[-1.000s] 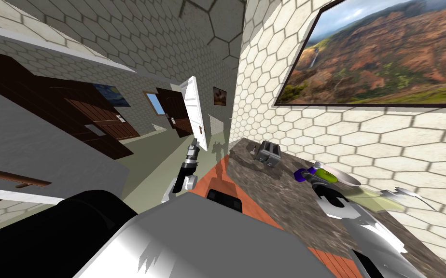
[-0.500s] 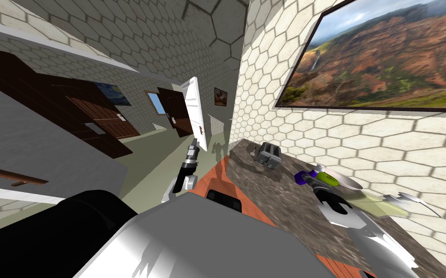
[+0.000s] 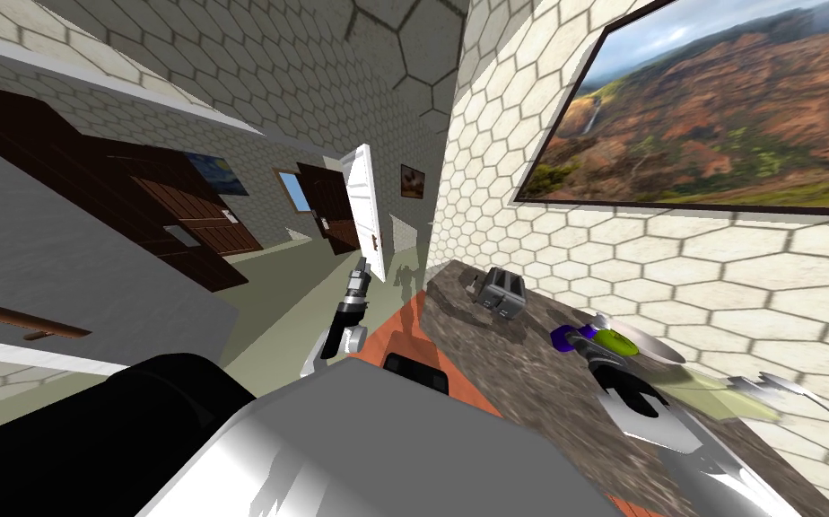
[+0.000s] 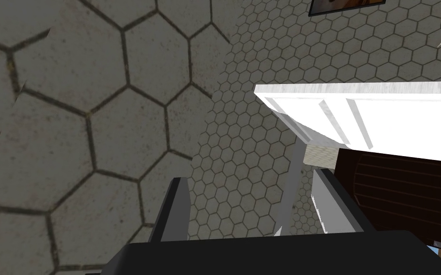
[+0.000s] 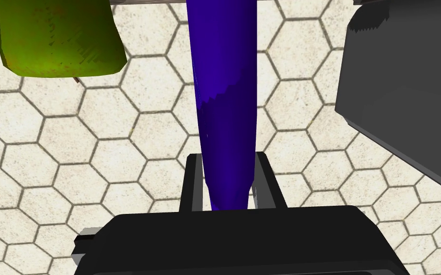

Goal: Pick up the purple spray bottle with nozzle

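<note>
Right gripper [image 5: 226, 160] — you have it clamped on the bottle's [image 5: 222, 71] narrow end, probably because the blades span it there. The bottle is at the counter's [image 3: 493, 354] wall side, beside a green object [image 5: 57, 38]. Left gripper [image 4: 255, 195] — spread, idle.

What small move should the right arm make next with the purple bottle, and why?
Probably lift it straight up, slowly. The right claw looks shut on the purple bottle, pressing its sides, while a green object and a toaster flank it closely.
</note>
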